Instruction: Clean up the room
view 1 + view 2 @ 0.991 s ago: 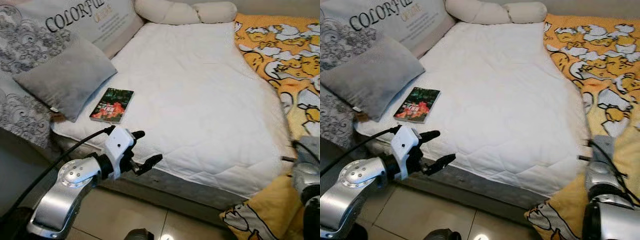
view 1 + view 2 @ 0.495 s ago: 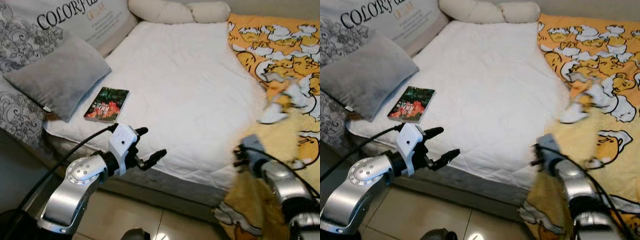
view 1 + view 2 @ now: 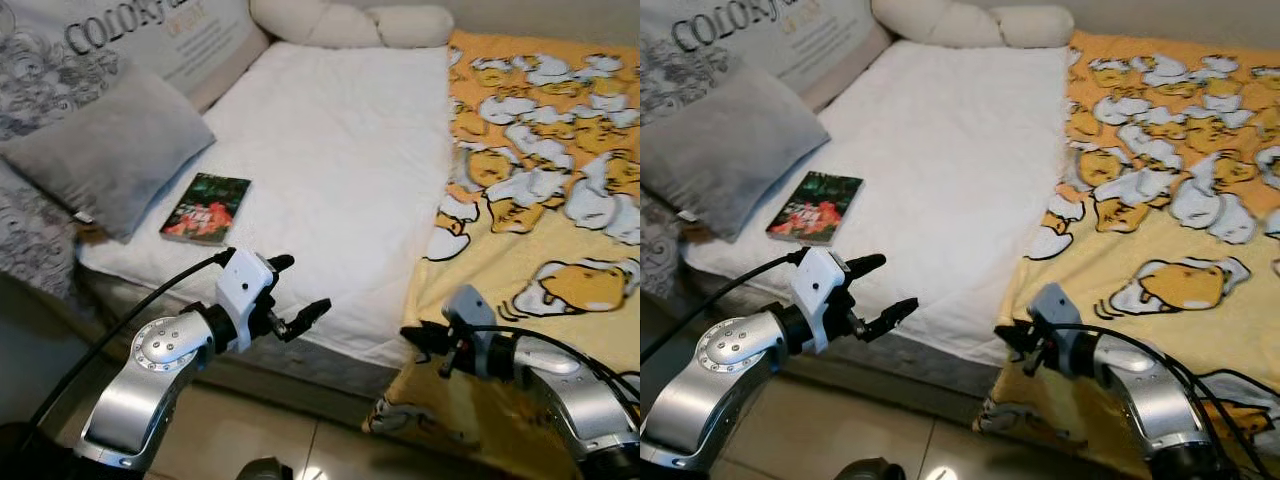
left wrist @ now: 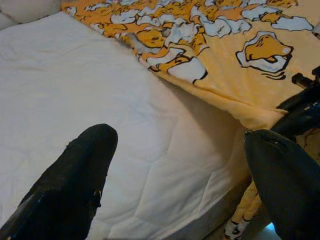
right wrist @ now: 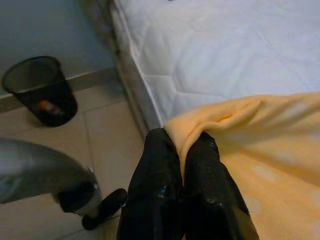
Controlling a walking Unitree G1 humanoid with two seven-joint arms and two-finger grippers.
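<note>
A yellow blanket [image 3: 540, 200] printed with cartoon eggs lies spread over the right half of the bed. Its front corner is pinched in my right gripper [image 3: 413, 340], which is shut on it at the bed's front edge. In the right wrist view the two black fingers [image 5: 155, 195] press together with a fold of the yellow blanket [image 5: 225, 120] between them. My left gripper [image 3: 300, 285] hovers open just off the front edge of the white mattress [image 3: 330, 170], holding nothing. Between its fingers [image 4: 65, 190] the wrist view looks along the mattress toward the blanket's edge [image 4: 220, 95].
A book [image 3: 206, 208] lies on the mattress near a grey pillow [image 3: 110, 150]. A printed cushion [image 3: 150, 40] and a cream bolster [image 3: 350, 25] sit at the head. A black mesh bin [image 5: 40, 90] stands on the tiled floor beside the bed.
My right gripper has drawn the blanket leftward along the bed's front edge, so it now lies spread flat over the right half. The left gripper has stayed in place, open.
</note>
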